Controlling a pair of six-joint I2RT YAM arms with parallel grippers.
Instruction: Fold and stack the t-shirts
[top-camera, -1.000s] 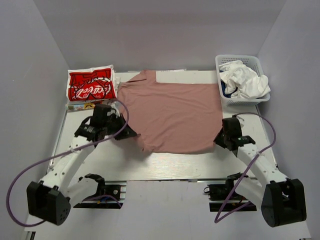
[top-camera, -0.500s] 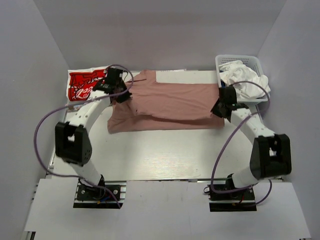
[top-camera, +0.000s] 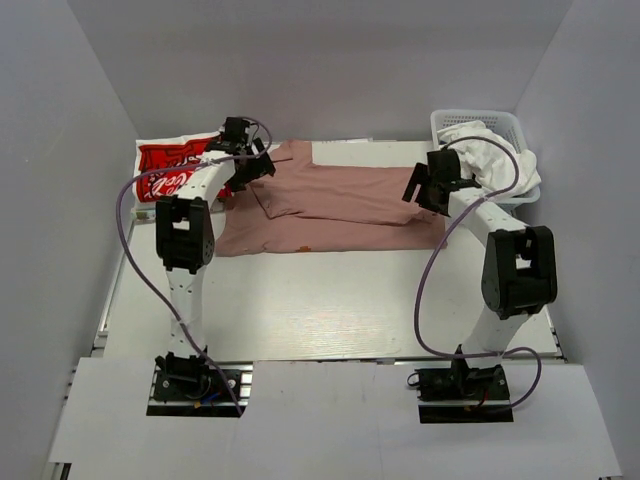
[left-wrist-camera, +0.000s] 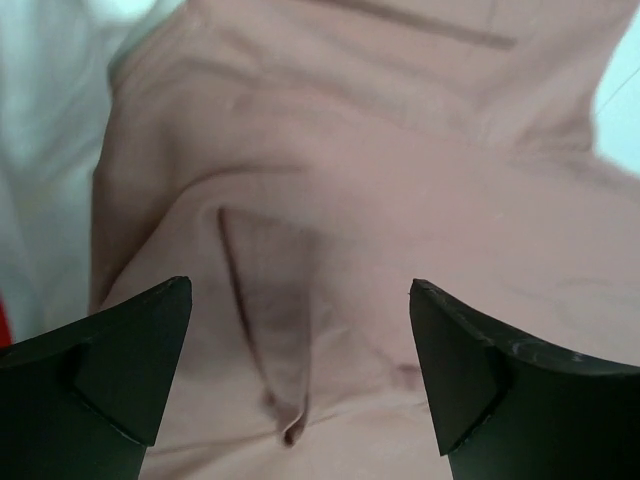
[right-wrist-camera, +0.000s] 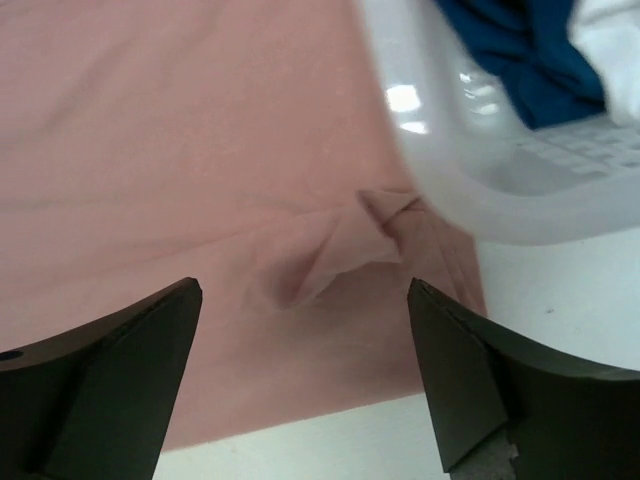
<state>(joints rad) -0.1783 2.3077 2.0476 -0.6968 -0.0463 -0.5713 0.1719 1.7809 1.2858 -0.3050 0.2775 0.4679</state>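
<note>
The dusty pink t-shirt (top-camera: 330, 208) lies with only its front part folded back, along the far part of the table. My left gripper (top-camera: 254, 171) hovers open over its left end, near the collar, and the left wrist view shows wrinkled pink cloth (left-wrist-camera: 330, 200) below the empty left gripper (left-wrist-camera: 300, 370). Open as well, my right gripper (top-camera: 419, 189) hangs over the shirt's right end, beside the basket. A small peaked fold of pink cloth (right-wrist-camera: 330, 255) sits beyond the empty right gripper (right-wrist-camera: 305, 370). The folded red t-shirt (top-camera: 165, 170) with white lettering lies at the back left.
The white mesh basket (top-camera: 478, 118) stands at the back right and holds a crumpled white t-shirt (top-camera: 495, 160). Its wall (right-wrist-camera: 450, 170) is close to my right fingers, with navy blue cloth (right-wrist-camera: 520, 50) inside. White table (top-camera: 330, 300) stretches in front of the pink shirt.
Both grippers carried the pink shirt's near edge partway back, folding its front part over, then opened and let go. Both arms now reach far over the table.
</note>
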